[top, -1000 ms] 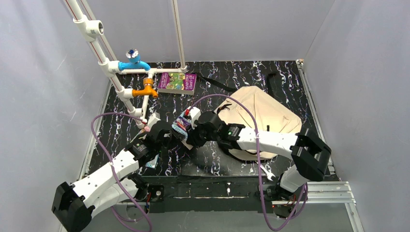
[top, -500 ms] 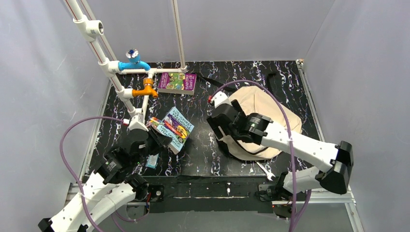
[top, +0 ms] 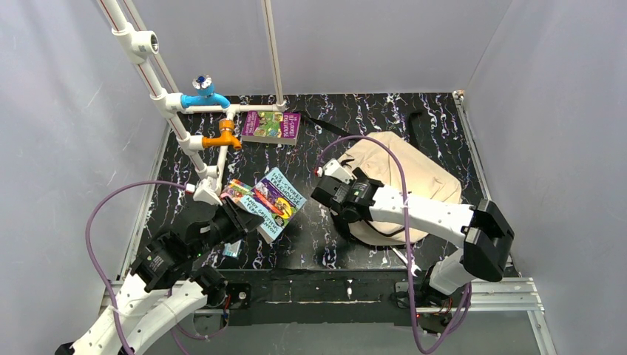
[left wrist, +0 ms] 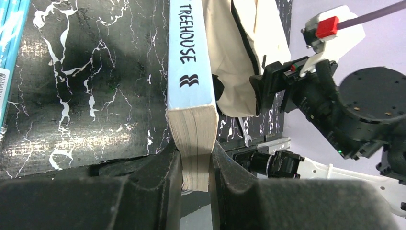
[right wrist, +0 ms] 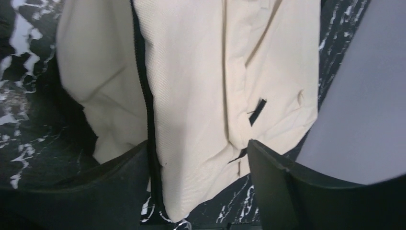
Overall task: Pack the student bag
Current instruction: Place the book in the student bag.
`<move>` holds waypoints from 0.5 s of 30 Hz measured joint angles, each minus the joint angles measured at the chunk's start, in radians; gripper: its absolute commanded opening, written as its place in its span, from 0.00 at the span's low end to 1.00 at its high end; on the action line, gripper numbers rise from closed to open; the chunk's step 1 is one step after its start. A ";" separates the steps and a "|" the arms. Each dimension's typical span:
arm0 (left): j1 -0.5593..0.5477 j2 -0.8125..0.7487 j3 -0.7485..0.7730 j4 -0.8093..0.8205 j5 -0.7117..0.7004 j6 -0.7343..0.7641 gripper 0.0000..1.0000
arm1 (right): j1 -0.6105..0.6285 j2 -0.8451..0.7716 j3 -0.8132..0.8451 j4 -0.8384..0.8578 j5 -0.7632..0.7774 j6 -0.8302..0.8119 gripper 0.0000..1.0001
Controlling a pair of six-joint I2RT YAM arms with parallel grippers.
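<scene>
The student bag (top: 403, 174), beige with a black zipper, lies at the right of the black marbled table. It also shows in the right wrist view (right wrist: 206, 72) and in the left wrist view (left wrist: 234, 57). My left gripper (top: 238, 217) is shut on a thick light-blue book (top: 270, 203), clamping its page edge (left wrist: 196, 165) and holding it tilted left of the bag. The spine (left wrist: 187, 52) reads TREEHOUSE. My right gripper (top: 334, 198) is open at the bag's left edge. Beige fabric and the zipper line (right wrist: 143, 96) lie between its spread fingers (right wrist: 198, 165).
A purple book (top: 271, 126) lies at the back. A white pipe frame (top: 188, 137) with blue (top: 203, 96) and orange (top: 222, 138) fittings stands at the left. A small light-blue item (top: 231, 250) lies near the front edge. Black straps (top: 329, 127) trail behind the bag.
A second ago both grippers met at the light-blue book. The right gripper let go and swung right to the bag's edge. The left arm drew back with the book.
</scene>
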 measured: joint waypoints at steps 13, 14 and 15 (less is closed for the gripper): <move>0.000 -0.005 0.013 -0.012 0.041 -0.003 0.00 | -0.005 0.093 0.005 -0.060 0.113 0.019 0.01; 0.000 -0.001 0.016 -0.012 0.043 -0.003 0.00 | -0.005 0.095 0.015 -0.061 0.111 0.016 0.01; 0.000 0.005 0.019 -0.012 0.047 -0.006 0.00 | -0.005 0.095 0.029 -0.061 0.111 0.010 0.01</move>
